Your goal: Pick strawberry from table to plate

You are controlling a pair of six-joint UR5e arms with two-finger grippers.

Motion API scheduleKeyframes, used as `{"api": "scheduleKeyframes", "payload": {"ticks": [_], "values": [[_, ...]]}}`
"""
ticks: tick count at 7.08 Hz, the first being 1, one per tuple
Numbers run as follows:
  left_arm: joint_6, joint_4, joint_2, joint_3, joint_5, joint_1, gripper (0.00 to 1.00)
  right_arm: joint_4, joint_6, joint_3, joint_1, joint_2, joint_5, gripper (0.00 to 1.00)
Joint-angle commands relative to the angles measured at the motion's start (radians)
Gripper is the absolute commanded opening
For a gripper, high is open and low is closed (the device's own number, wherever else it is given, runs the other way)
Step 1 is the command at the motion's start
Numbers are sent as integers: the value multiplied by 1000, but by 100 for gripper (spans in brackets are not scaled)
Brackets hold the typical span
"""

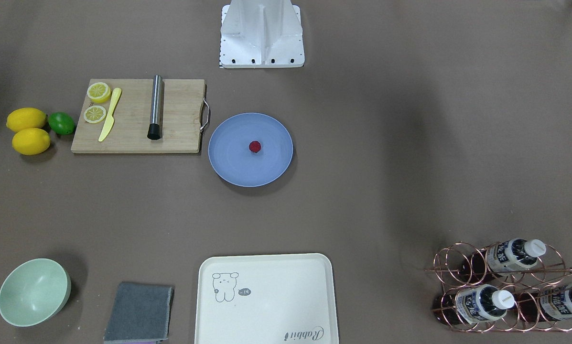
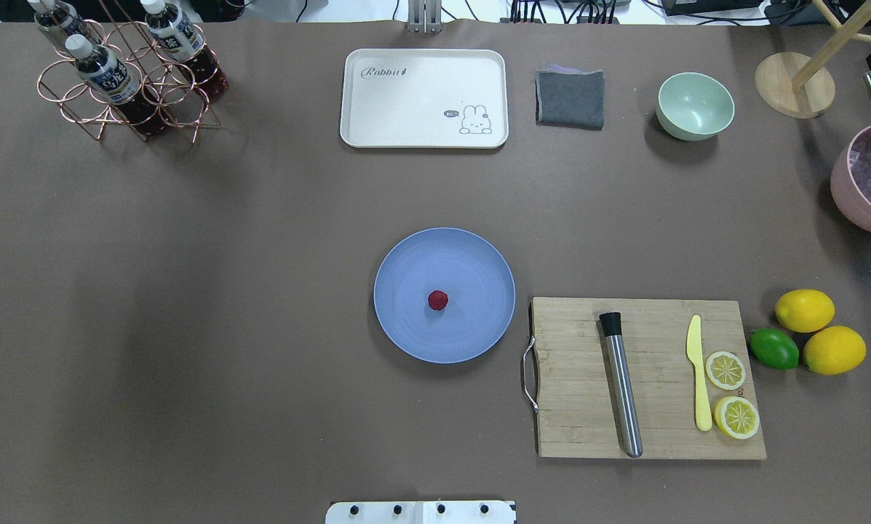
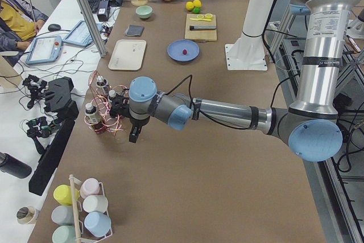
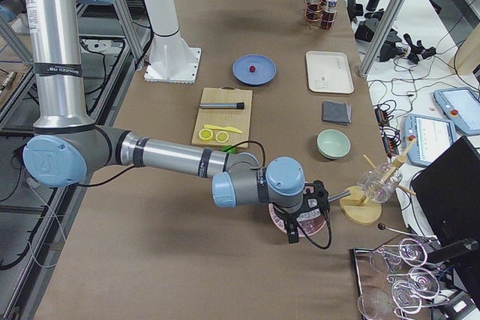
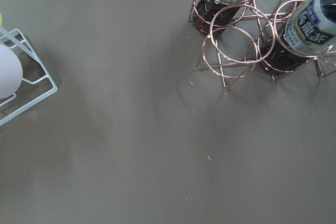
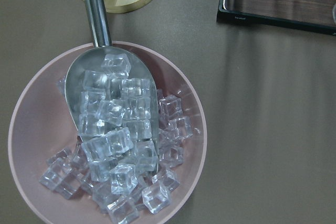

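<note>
The small dark-red strawberry [image 2: 438, 300] [image 1: 254, 146] lies near the middle of the periwinkle-blue plate [image 2: 406, 327] [image 1: 228, 162], which rests at the centre of the grey-brown table [image 2: 224, 291]. Neither gripper is near it. My left gripper [image 3: 135, 135] hangs over the table's left end beside the copper bottle rack [image 3: 105, 115]. My right gripper [image 4: 291, 231] hovers over a pink bowl of ice [image 6: 31, 129] at the right end. Both show only in the side views, and both are open.
A wooden cutting board [image 2: 573, 429] holds a steel muddler [image 2: 622, 386], a yellow knife [image 2: 699, 378] and two lemon slices [image 2: 726, 370]. Beside it lie two lemons [image 2: 805, 311] and a lime [image 2: 773, 348]. A cream tray [image 2: 424, 98], grey cloth [image 2: 570, 97] and green bowl [image 2: 695, 105] line the far edge.
</note>
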Motion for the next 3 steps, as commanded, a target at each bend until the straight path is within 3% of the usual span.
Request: {"api": "scheduleKeyframes", "payload": {"ticks": [1,3], "values": [[0,0,0,-1,0,0,97,0,3,1,0,0,0,100],[0,0,5,-9,0,0,97,0,3,1,0,0,0,100]]}}
